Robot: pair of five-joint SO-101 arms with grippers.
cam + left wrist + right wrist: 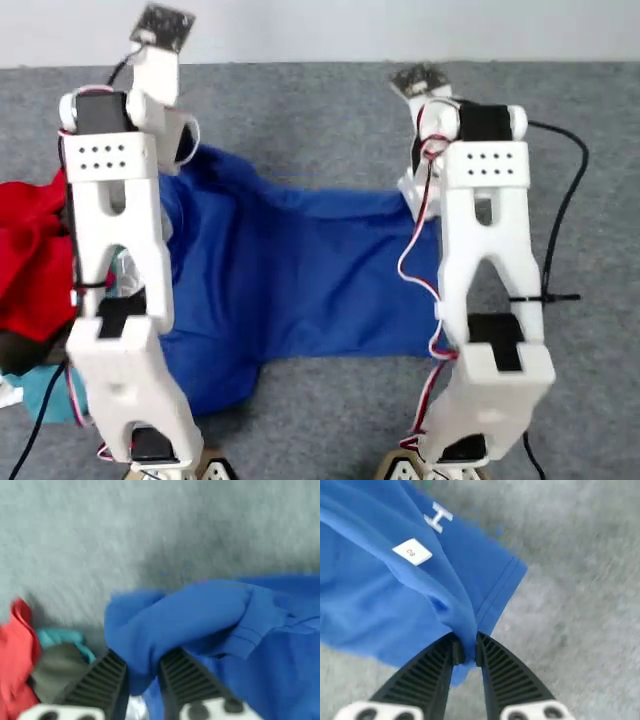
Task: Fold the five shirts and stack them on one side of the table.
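Toward the far side of the bench (300, 110), the left tool (142, 662) pinches a bunched fold of the blue shirt (300, 270), and the right tool (466, 642) is clamped on a hem corner, with the cloth spread flat between the arms. Beside the left arm, a red shirt (35, 250) and a teal garment (45, 390) lie crumpled in a heap. By my reading the first fold is only beginning, nothing is folded or stacked yet, and the heap waits its turn

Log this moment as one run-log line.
left gripper: shut on blue shirt | right gripper: shut on blue shirt | blue shirt: spread on table | red shirt: heaped beside it
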